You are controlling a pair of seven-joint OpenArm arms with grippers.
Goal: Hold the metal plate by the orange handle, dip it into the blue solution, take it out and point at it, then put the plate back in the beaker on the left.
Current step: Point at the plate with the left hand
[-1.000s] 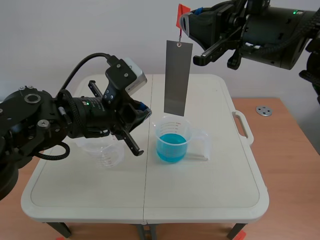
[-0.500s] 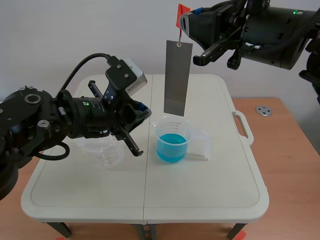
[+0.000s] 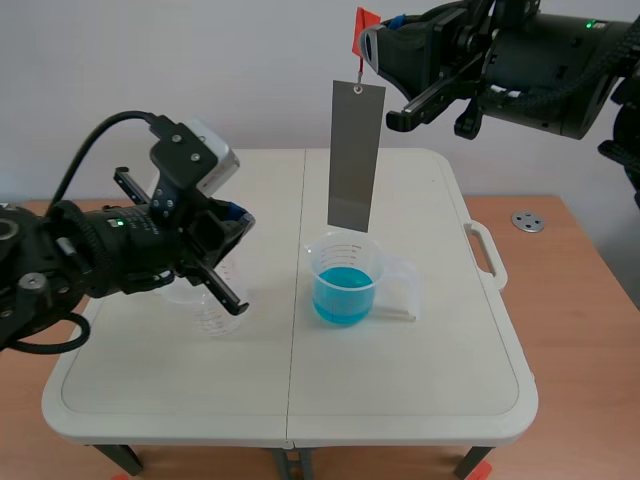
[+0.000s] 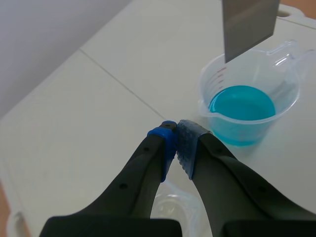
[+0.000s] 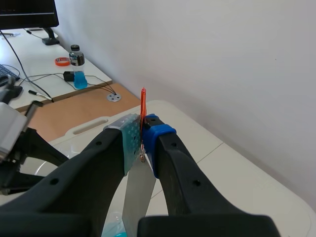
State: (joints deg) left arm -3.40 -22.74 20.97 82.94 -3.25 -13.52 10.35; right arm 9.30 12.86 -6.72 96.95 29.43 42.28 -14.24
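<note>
The right pincer is clenched on the orange handle, high over the surface. The plate hangs from the handle with its long axis upright, its lower end pointing straight down at the blue beaker and clear of the liquid. The left pincer is clenched on nothing, pads together, over the empty beaker at the left, its tips aimed toward the blue one.
</note>
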